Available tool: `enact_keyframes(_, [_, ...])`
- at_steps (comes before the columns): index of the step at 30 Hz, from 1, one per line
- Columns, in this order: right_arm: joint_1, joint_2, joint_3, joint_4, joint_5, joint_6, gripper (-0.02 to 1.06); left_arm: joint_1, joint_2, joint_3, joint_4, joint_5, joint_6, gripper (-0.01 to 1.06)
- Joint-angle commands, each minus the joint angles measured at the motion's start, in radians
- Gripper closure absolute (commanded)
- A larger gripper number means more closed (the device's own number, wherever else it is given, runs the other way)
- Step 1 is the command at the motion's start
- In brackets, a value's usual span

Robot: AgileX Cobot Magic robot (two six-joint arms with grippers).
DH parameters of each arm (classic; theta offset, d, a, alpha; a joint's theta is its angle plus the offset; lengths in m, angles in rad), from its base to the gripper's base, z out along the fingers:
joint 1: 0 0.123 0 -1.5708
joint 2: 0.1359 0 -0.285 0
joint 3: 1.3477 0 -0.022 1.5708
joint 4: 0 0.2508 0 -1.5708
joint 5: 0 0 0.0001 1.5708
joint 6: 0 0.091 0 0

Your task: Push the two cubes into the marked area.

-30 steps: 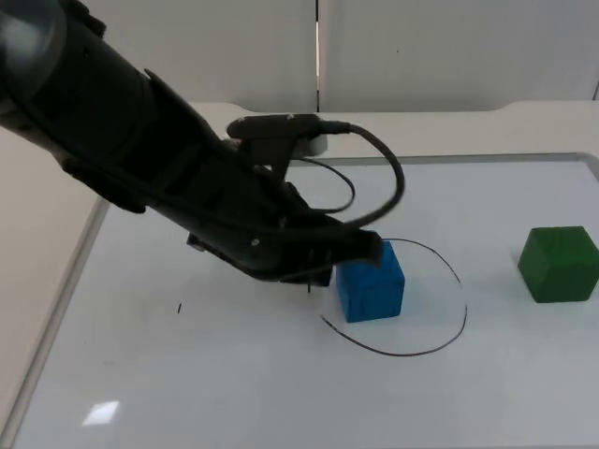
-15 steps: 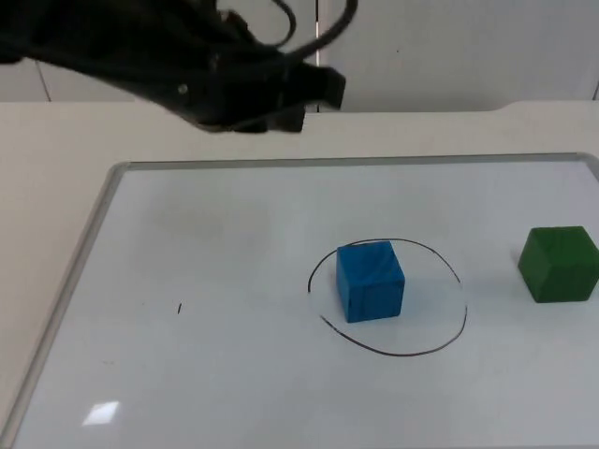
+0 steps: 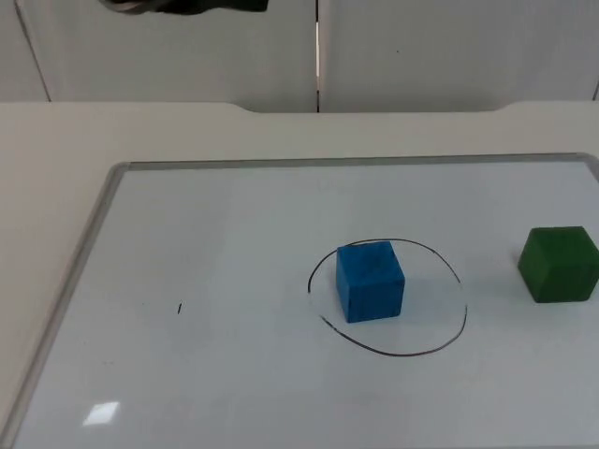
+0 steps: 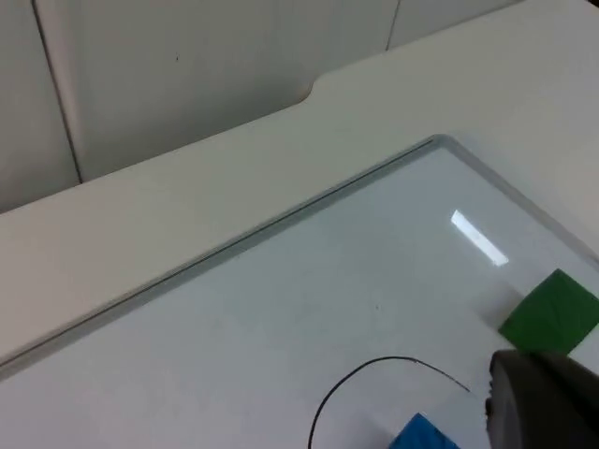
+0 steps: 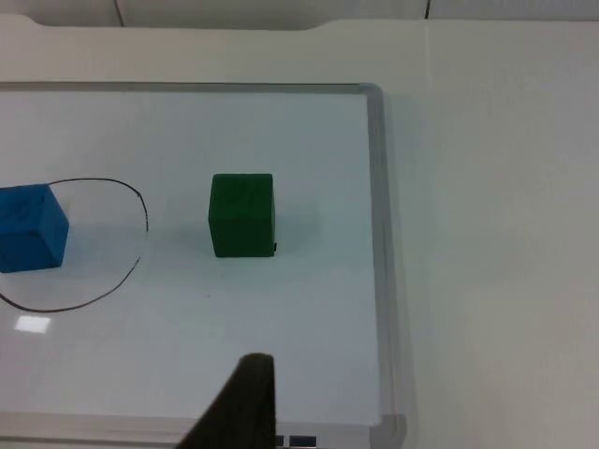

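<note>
High above the far left part of the whiteboard point(image 3: 103, 215), at the very edge of the top view, hangs the left gripper point(image 3: 187, 5); whether its fingers are parted or closed cannot be told. One dark fingertip point(image 4: 543, 402) of it stands in the left wrist view. Below and ahead of that fingertip lies the blue cube point(image 3: 371, 281), well apart from the gripper and inside the marked area point(image 3: 463, 313), a thin black hand-drawn loop on the board. The cube sits toward the loop's left side, near the line there, with open board between it and the loop's right arc. A corner of the blue cube point(image 4: 426, 435) and an arc of the loop point(image 4: 374, 365) appear just beside the left fingertip in that arm's own view, with the green cube point(image 4: 552, 313) beyond it.

Over the board's near right edge waits the right gripper, one black fingertip point(image 5: 245, 402) visible; its opening cannot be judged either. Ahead of this fingertip, apart from it, rests the green cube point(image 5: 242, 214), upright on the board, outside the loop point(image 5: 140, 210) and well apart from the blue cube point(image 5: 31, 227). The green cube point(image 3: 559, 264) lies between the loop and the board's right frame point(image 5: 376, 234), touching neither.

A small black tick mark point(image 3: 180, 309) sits on the board, far left of the loop.
</note>
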State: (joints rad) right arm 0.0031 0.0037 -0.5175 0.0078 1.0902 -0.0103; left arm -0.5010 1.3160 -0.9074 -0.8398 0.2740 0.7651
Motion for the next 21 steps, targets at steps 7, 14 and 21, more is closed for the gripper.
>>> enact_keyframes(7, [-0.005,-0.004,0.002,0.001,-0.011,-0.006,-0.01,0.002,-0.214,0.158,0.031,0.008,-0.015,1.05])
enact_keyframes(14, [-0.005,-0.004,0.002,0.001,-0.011,-0.006,-0.01,0.002,-0.464,0.300,0.049,0.045,-0.041,1.05])
enact_keyframes(21, [-0.005,-0.004,0.002,0.001,-0.011,-0.006,-0.01,0.002,-0.697,0.328,0.294,0.195,-0.273,1.05])
